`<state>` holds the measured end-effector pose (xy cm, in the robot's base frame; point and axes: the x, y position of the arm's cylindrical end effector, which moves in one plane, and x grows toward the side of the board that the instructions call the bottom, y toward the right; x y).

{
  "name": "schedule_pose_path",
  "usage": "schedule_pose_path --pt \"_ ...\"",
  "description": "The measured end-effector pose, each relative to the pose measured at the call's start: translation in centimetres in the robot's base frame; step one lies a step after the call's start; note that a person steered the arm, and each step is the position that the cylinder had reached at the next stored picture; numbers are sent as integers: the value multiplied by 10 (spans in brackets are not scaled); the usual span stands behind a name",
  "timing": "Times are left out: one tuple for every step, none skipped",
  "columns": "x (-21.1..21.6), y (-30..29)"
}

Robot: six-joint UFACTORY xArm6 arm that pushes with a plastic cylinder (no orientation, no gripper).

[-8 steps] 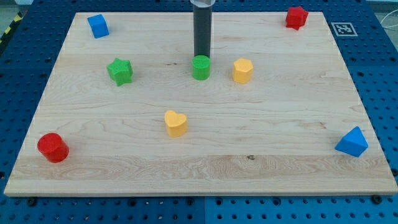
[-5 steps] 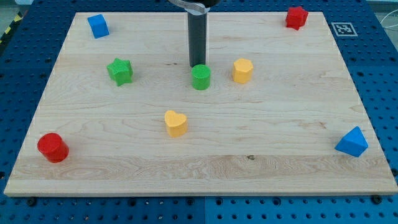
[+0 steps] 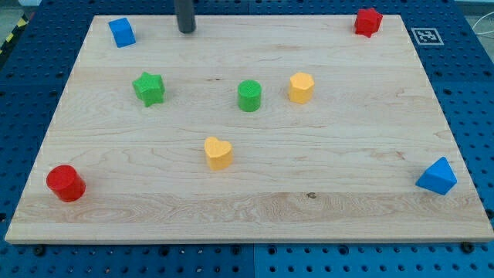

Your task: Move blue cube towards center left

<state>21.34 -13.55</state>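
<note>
The blue cube (image 3: 121, 32) sits near the board's top left corner. My tip (image 3: 186, 30) rests on the board near the view's top edge, to the right of the blue cube, with a clear gap between them. It touches no block.
On the wooden board (image 3: 347, 147) lie a green star (image 3: 148, 88), a green cylinder (image 3: 249, 96), a yellow hexagonal block (image 3: 301, 87), a yellow heart (image 3: 218, 152), a red cylinder (image 3: 65, 183), a red star-like block (image 3: 368, 21) and a blue triangular block (image 3: 438, 176).
My tip has moved from just above the green cylinder up and to the left, to the board's top edge right of the blue cube. The green cylinder sits slightly lower than at first.
</note>
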Motion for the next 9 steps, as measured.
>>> schedule_pose_path --pt "-15 -49" --pt "-15 -89" --pt "-13 -116" --pt "-13 -120" --pt "-12 -109" --pt "-5 -94" --pt "11 -89" --pt "27 -89" --pt "32 -89"
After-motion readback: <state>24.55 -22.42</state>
